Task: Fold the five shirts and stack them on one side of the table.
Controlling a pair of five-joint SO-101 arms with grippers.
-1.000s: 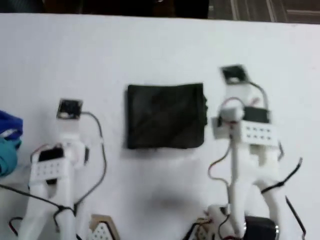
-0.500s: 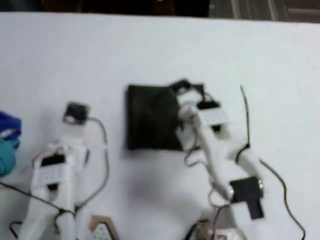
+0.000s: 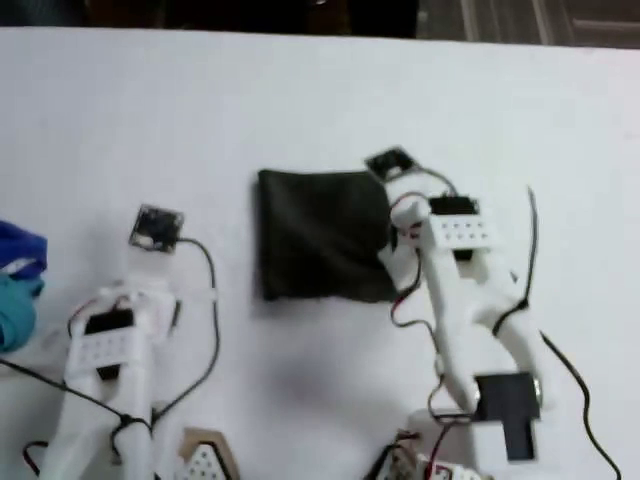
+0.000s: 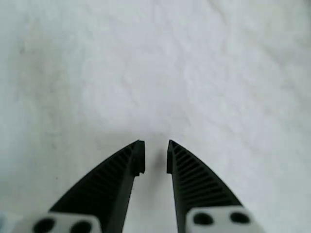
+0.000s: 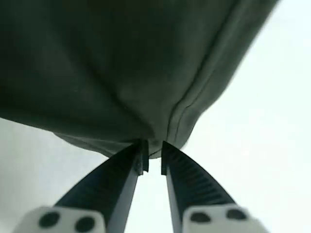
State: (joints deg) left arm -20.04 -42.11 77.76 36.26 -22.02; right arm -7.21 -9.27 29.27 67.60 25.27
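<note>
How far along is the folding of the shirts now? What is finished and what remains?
Done: the dark shirt lies folded into a rectangle mid-table. In hand: the right gripper pinches its edge, probably to drag it aside; the left gripper hangs slightly open over the bare table. Remaining: blue cloth and teal cloth at the table's edge seem bunched, and nothing is stacked on the dark shirt.

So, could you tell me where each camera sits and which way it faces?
High view: fixed above the white table, looking down on the dark green folded shirt; left arm and right arm show.
Left wrist view: on the left arm's wrist, facing bare tabletop past the left gripper.
Right wrist view: on the right arm's wrist, facing the shirt's edge, at the right gripper.
Shared: high and right wrist views both show the shirt.
</note>
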